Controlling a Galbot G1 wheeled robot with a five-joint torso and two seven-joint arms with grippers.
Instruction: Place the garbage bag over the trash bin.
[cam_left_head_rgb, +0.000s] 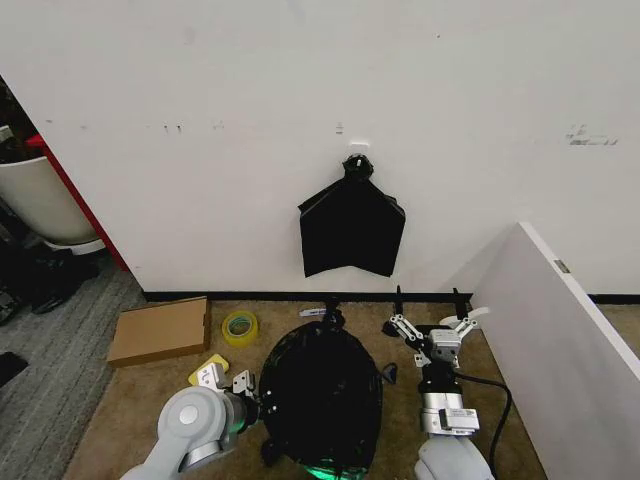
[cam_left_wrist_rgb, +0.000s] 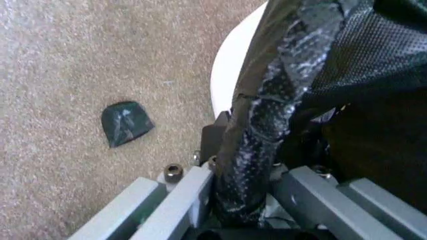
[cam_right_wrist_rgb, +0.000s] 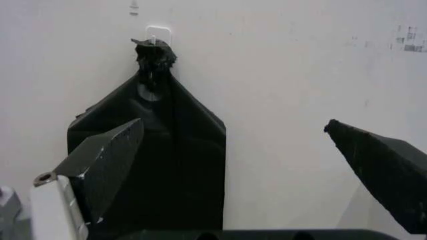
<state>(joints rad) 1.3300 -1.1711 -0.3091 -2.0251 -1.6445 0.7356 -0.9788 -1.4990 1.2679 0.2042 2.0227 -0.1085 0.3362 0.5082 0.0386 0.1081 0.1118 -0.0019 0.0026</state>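
The garbage bag (cam_left_head_rgb: 320, 395), glossy black and crinkled, drapes over the trash bin and hides nearly all of it; a sliver of the white bin, lit green, shows below. My left gripper (cam_left_head_rgb: 245, 386) sits at the bag's left side. In the left wrist view my left gripper (cam_left_wrist_rgb: 243, 175) is shut on a rolled fold of the garbage bag (cam_left_wrist_rgb: 267, 115), beside the trash bin's white wall (cam_left_wrist_rgb: 230, 75). My right gripper (cam_left_head_rgb: 435, 333) stands open to the right of the bag, holding nothing; its black fingertips (cam_right_wrist_rgb: 110, 155) spread wide.
A flat black bundle (cam_left_head_rgb: 352, 228) hangs from a wall hook. A cardboard box (cam_left_head_rgb: 160, 330), a tape roll (cam_left_head_rgb: 240, 327) and a yellow item (cam_left_head_rgb: 205, 372) lie left of the bin. A white panel (cam_left_head_rgb: 570, 350) slants on the right. A black scrap (cam_left_wrist_rgb: 125, 122) lies on the carpet.
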